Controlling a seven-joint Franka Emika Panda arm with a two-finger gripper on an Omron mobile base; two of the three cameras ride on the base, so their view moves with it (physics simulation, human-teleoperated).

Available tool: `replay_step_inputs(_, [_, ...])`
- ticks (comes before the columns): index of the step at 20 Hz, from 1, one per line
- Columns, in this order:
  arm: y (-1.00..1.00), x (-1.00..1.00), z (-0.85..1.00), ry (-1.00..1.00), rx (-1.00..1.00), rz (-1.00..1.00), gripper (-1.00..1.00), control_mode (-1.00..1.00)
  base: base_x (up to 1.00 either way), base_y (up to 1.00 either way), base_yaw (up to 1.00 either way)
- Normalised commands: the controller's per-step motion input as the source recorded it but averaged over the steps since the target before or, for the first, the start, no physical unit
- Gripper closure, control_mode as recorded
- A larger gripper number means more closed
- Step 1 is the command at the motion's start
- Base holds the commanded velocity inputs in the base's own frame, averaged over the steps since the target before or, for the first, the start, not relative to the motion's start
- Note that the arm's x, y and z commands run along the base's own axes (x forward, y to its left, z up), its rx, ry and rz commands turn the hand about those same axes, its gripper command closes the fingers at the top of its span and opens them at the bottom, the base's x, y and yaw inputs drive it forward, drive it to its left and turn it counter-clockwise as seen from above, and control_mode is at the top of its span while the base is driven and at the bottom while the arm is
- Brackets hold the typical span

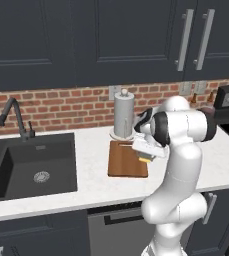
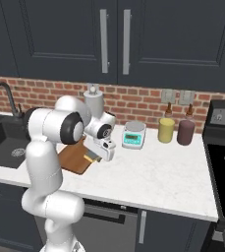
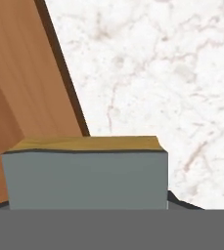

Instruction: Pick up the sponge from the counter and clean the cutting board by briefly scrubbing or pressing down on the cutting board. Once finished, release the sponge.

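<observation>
Sponge [image 3: 86, 176]: grey-green layer toward the hand camera, yellow layer behind it; you see it close up at the bottom of the hand view, held in the tool [image 1: 145, 156]. The fingertips are hidden by the block, so you cannot read the jaw gap directly; judged from how the sponge hangs under the hand in the left base view, clear of the surface, the tool is closed on it.

Board [image 1: 127, 159]: brown wood, lying flat on the white surface [image 1: 93, 180], just in front of the paper-towel roll [image 1: 124, 114]. In the hand view its right edge runs diagonally from top left down toward the sponge; the sponge sits over that edge, partly above wood, partly above bare stone.

Sink [image 1: 31, 170]: black, well to the left of the board.

Scale [image 2: 134, 135], yellow bottle [image 2: 166, 129] and dark bottle [image 2: 185, 131]: along the brick wall to the right, apart from the work.

Step in hand, as you may judge it: pickup appears done; the sponge is being carried to the board and has not clearly touched it.

Next move calls for: shift the tool further in over the board so the whole sponge is above wood, then lower until it presses, rub briefly, and only then open the tool. Watch the edge; pressing half off the board could tip the sponge.
</observation>
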Motion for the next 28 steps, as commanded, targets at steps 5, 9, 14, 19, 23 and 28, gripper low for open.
replay_step_inputs(5, [0.00,-1.00,-0.69,-0.01,0.01,0.00,1.00,-1.00,0.00,0.00,0.00])
replay_step_inputs(9, [0.00,-1.00,-0.52,-0.05,0.05,0.00,1.00,-1.00,0.00,0.00,0.00])
replay_step_inputs(14, [-0.27,-1.00,-0.15,-0.14,0.12,0.00,1.00,-1.00,0.00,0.00,0.00])
replay_step_inputs(19, [-0.71,-0.88,0.00,-0.21,0.06,0.00,1.00,-1.00,0.00,0.00,0.00])
replay_step_inputs(23, [-0.66,-0.47,-0.01,-0.18,0.00,0.00,1.00,-1.00,0.00,0.00,0.00])
replay_step_inputs(28, [-0.29,-0.03,0.00,-0.11,-0.12,0.00,-1.00,-1.00,0.00,0.00,0.00])
